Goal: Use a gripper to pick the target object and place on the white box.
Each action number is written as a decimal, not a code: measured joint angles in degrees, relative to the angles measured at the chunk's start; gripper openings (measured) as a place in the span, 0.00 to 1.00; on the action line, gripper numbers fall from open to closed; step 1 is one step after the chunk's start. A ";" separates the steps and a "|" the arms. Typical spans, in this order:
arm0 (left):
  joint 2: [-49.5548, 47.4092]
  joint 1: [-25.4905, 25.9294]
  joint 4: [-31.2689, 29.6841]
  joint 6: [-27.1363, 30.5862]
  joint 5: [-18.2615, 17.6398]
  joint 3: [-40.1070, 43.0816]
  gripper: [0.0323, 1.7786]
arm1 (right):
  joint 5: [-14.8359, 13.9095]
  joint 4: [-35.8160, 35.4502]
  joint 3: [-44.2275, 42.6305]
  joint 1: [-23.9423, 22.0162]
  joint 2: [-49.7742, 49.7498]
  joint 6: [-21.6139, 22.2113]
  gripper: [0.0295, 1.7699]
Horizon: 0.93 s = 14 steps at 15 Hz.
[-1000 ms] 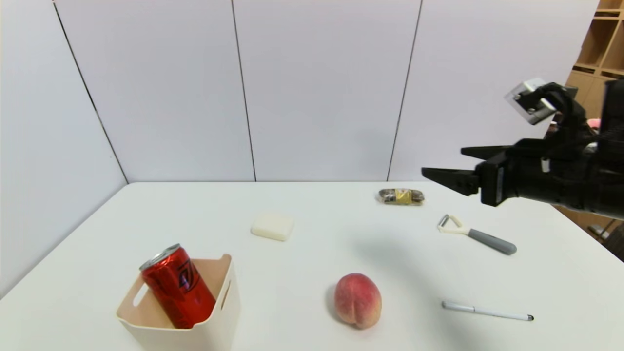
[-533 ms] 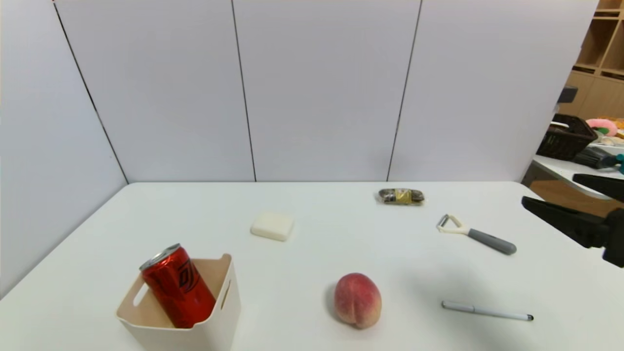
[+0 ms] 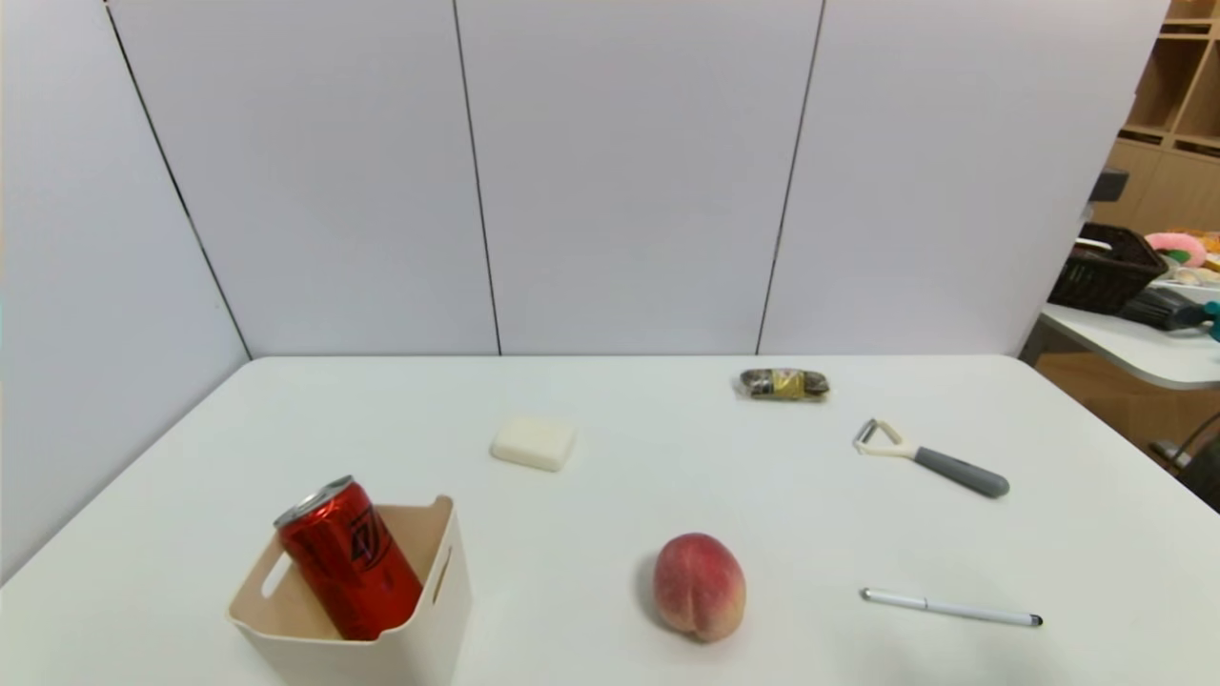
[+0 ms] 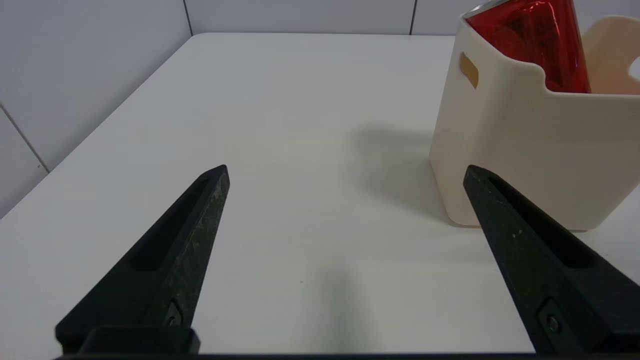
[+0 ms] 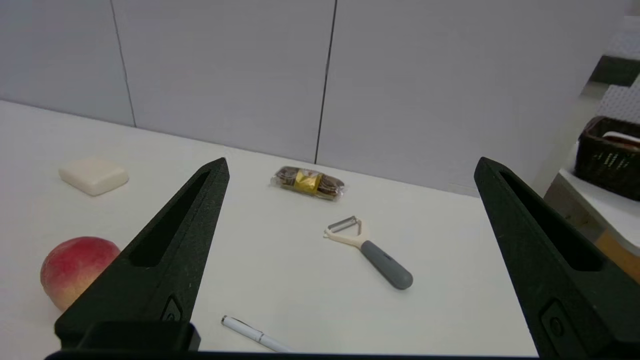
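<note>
The red can (image 3: pixel 349 560) leans tilted inside the cream-white box (image 3: pixel 419 648) at the table's front left, its silver top above the rim. The left wrist view shows the same can (image 4: pixel 540 40) in the box (image 4: pixel 525 150). My left gripper (image 4: pixel 345 172) is open low over bare table beside the box, holding nothing. My right gripper (image 5: pixel 350 165) is open and empty, back near the table's front right, facing the peeler. Neither gripper shows in the head view.
On the table lie a peach (image 3: pixel 699 586), a white soap-like block (image 3: pixel 534 441), a wrapped snack (image 3: pixel 785 384), a grey-handled peeler (image 3: pixel 929 460) and a white pen (image 3: pixel 951 608). A side table with a dark basket (image 3: pixel 1106 269) stands at the right.
My right arm has drawn back to the right and left the head view, its gripper staying open. The can and box have not moved.
</note>
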 joint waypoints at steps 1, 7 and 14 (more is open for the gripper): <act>0.00 0.00 0.00 0.00 0.02 0.00 0.95 | 0.06 -1.60 2.34 -0.16 -2.66 0.66 0.96; 0.00 -0.02 0.00 0.00 0.02 0.00 0.95 | -0.46 -2.54 13.26 0.24 -19.36 1.99 0.96; 0.00 0.00 0.00 0.00 0.02 0.00 0.95 | -6.18 19.36 13.99 2.12 -33.27 1.40 0.96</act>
